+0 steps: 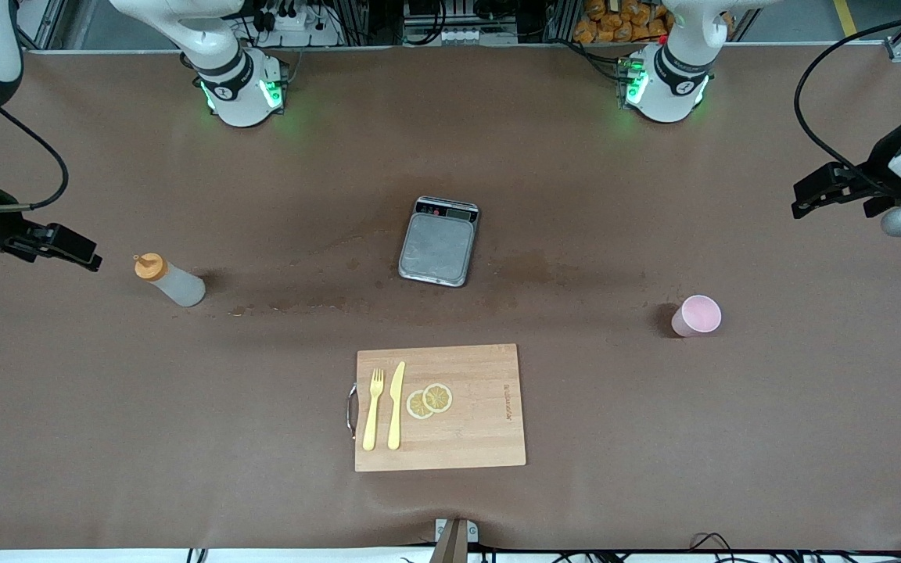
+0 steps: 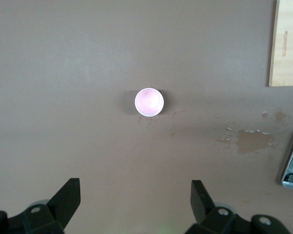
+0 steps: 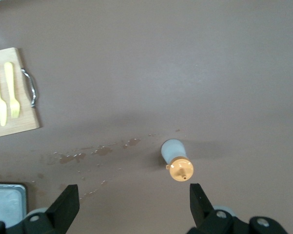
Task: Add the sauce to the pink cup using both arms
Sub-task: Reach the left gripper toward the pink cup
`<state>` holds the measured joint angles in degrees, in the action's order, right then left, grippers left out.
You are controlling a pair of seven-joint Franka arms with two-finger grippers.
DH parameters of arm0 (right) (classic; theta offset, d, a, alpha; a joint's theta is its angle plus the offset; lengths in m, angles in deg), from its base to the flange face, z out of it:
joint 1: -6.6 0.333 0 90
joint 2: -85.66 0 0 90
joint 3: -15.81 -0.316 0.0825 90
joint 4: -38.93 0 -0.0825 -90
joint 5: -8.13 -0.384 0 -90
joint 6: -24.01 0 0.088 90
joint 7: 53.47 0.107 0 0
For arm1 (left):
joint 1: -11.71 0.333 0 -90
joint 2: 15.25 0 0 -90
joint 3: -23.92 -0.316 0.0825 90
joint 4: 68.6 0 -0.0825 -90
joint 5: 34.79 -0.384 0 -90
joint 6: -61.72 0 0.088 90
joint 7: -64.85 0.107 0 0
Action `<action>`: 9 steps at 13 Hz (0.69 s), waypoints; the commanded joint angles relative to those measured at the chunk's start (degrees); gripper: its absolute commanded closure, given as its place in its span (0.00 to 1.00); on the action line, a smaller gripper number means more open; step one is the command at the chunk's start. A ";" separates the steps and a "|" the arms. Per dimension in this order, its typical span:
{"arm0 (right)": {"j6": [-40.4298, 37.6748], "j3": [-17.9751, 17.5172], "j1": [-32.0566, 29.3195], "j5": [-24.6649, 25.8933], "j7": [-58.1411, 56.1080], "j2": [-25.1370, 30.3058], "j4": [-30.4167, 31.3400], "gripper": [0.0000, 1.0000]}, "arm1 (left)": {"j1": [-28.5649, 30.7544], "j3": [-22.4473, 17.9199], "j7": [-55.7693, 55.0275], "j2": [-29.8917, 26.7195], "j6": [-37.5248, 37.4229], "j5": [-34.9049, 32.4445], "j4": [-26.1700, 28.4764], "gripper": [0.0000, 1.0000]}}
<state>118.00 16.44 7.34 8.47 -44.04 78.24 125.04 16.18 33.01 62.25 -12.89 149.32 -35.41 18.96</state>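
- Sauce bottle stands upright on the brown worktop toward the right arm's end, orange cap on.
- Pink cup stands upright toward the left arm's end, well apart from the bottle.
- Grey scale sits between them; nearer the camera lies a wooden board carrying a fork, a knife and lemon slices.
- Right tool hangs wide open and empty over the worktop beside the bottle.
- Left tool hangs wide open and empty over the worktop near the cup.
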 commanded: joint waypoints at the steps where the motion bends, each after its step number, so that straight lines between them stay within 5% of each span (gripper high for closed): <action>1: 1.46 -0.11 -1.61 1.85 -0.64 -1.17 1.08 0.00 | 2.46 -0.47 5.31 2.12 -0.50 0.44 -0.03 0.00; 5: 3.13 -0.02 -5.57 1.68 -0.03 -6.26 1.35 0.00 | 3.00 -0.47 4.10 3.79 1.07 0.71 3.12 0.00; 9: 3.05 -0.10 -10.66 0.54 0.50 -10.75 1.00 0.00 | 3.27 -0.47 3.40 4.06 12.30 0.79 12.95 0.00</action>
<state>121.11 17.19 -0.75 9.29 -43.97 69.48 126.89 19.35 32.55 66.30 -7.63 156.34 -35.41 26.38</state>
